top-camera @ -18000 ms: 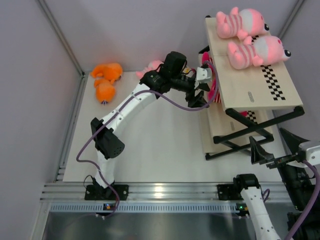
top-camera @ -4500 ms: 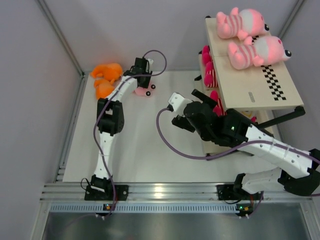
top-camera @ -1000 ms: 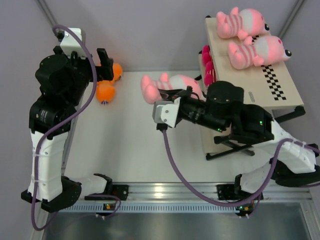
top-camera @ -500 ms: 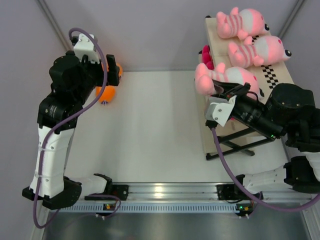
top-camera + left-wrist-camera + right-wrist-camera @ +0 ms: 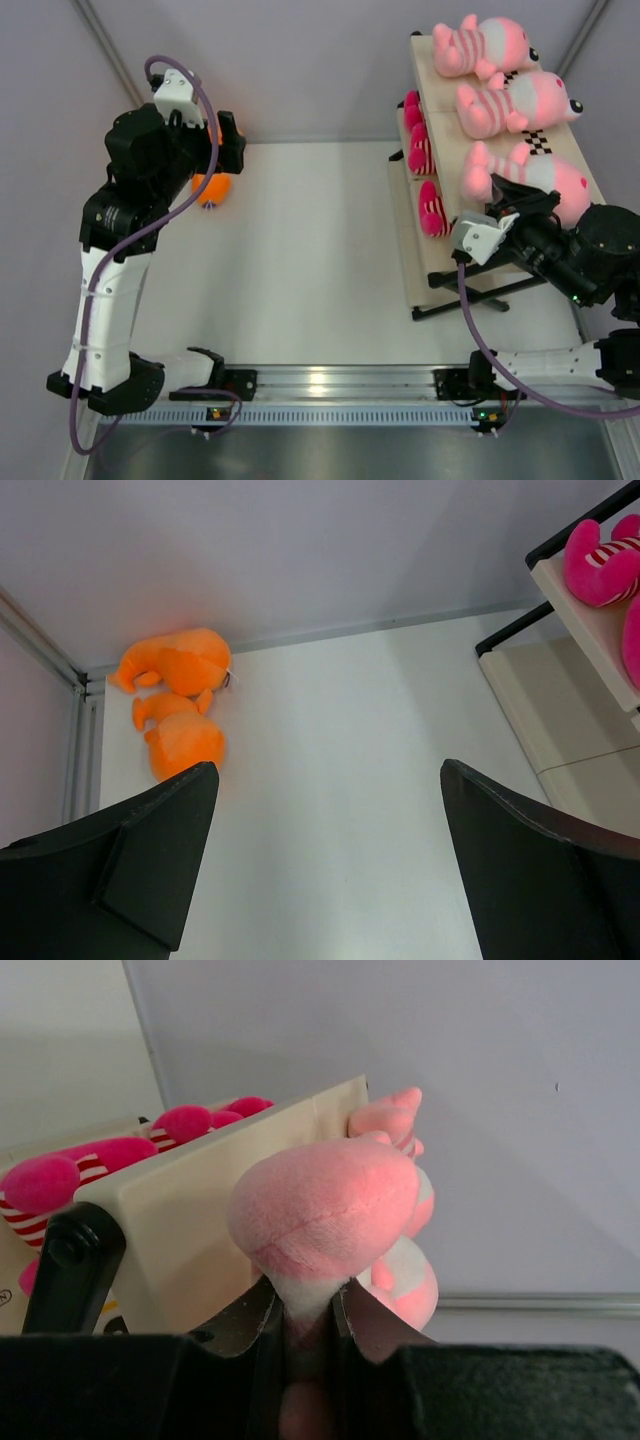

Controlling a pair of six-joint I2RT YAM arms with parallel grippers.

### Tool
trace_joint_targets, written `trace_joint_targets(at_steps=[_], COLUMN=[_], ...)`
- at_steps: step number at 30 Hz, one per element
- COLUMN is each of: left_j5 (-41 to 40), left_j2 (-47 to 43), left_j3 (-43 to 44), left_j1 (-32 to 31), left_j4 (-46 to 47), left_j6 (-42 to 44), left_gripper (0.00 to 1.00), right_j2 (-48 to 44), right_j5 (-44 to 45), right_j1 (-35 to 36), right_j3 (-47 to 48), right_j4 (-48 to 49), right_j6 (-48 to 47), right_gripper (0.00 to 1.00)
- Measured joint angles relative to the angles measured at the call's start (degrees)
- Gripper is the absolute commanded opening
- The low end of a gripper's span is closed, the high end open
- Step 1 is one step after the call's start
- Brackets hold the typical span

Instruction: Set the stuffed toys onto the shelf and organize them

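Swinging over from the table (image 5: 300, 270), my right pincer (image 5: 308, 1322), clamped on the pale-pink toy (image 5: 525, 178), now holds it at the five-o'clock end of the shelf (image 5: 448, 120). My left pincer (image 5: 330, 870) gapes empty. Released this near the end, it may tumble off.

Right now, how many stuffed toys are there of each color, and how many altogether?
Pale-pink striped toys: 3
Hot-pink toys: 3
Orange toys: 2
Total: 8
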Motion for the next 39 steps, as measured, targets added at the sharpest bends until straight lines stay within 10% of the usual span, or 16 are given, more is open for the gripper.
trace_joint_targets(at_steps=[13,21,39], left_j5=[3.4,4.6,6.1], left_j2=[0.0,-0.5,-0.4], left_j3=[-1.0,-1.7,-1.9], left_j1=[2.2,2.6,2.8], left_j4=[0.0,-0.1,-0.1], left_j6=[-1.6,-1.9,-2.6], left_gripper=[0.99,0.99,0.99], right_j2=[1.1,0.4,-2.4], right_j5=[-3.5,-14.6,-29.5], right_j1=[-8.1,-24.8,-25.9], right_j3=[-6.9,-11.2,-9.1], right_j4=[0.9,8.0,11.8], right_j6=[-4.5,-8.6,-2.3], right_gripper=[0.16,0.46,0.99])
